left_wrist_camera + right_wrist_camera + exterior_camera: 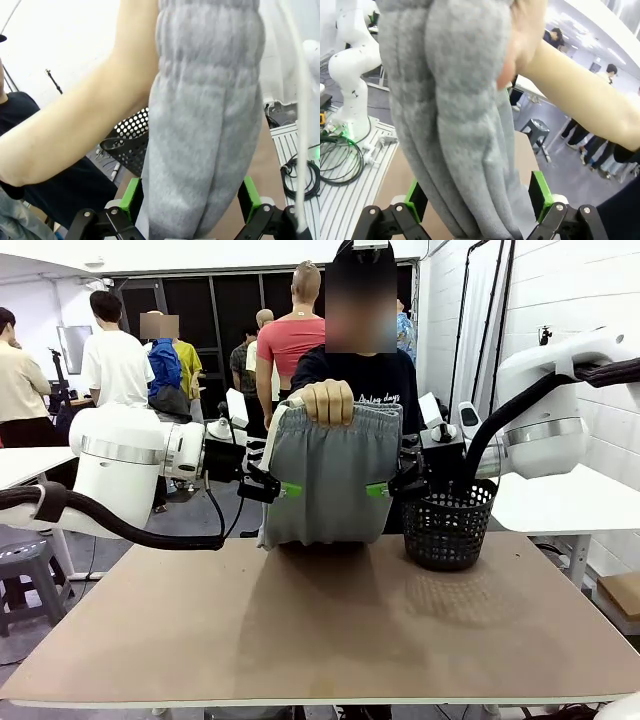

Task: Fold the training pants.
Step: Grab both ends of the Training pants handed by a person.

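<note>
A person's hand (327, 400) holds the training pants (330, 480) up at the table's (320, 630) far edge.
The left gripper (285, 490), jaws wide, straddles the fabric's left edge; the right gripper (380, 490), equally wide, straddles its right edge beside a black basket (447, 525).

The left arm (120, 465) and right arm (545, 410) are reaching inward from opposite sides, wrists level. The left gripper (278, 487) and right gripper (392, 488) are pointing toward each other, jaws standing wide apart.

One pair of training pants (330, 480), one basket (447, 530), two robot hands (191, 200) (477, 197), one table (320, 640).
</note>
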